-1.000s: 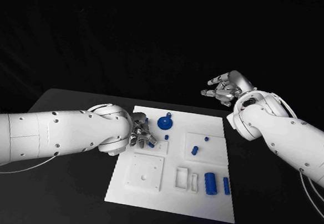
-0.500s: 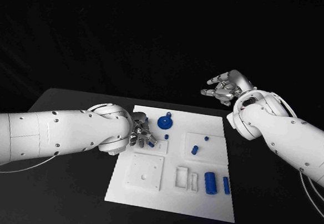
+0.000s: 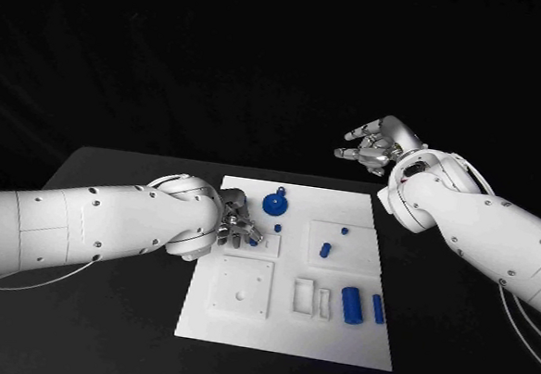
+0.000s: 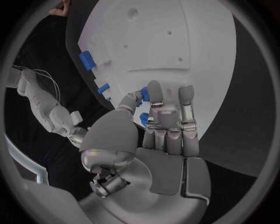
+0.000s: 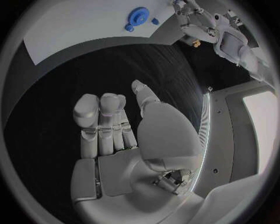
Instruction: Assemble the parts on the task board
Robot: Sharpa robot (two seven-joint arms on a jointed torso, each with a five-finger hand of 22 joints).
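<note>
Two hands: left hand point(image 3: 237, 230) sits low over the task board's point(image 3: 284, 338) left edge; right hand point(image 3: 379, 145) is raised off the table point(image 3: 92, 313), behind the board.
Left hand: fingers point(image 4: 154, 100) curled toward a small blue part point(image 4: 144, 94); a firm hold cannot be told.
Right hand: fingers apart, grasping nothing.
Obstruction: left forearm covers the board's left rim.
Parts: glossy blue gear point(image 3: 274, 207) near the far edge, two blue cylinders point(image 3: 351, 305) at the near right, small pegs point(image 3: 326, 249) between.
Board: flat matte white plate with raised square pads.
</note>
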